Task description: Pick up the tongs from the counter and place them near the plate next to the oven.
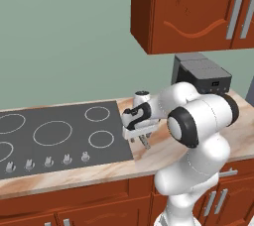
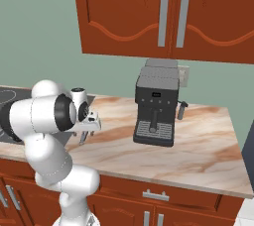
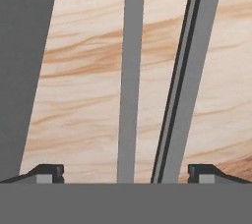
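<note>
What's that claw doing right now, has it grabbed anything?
Claw: open, holding nothing; the tongs lie on the counter between its fingertips.

Tongs on the counter — close up

Slender grey metal tongs lie flat on the beige-and-pink marbled stone counter, two long thin arms apparently spreading apart — beside the dark cooktop edge.
</note>
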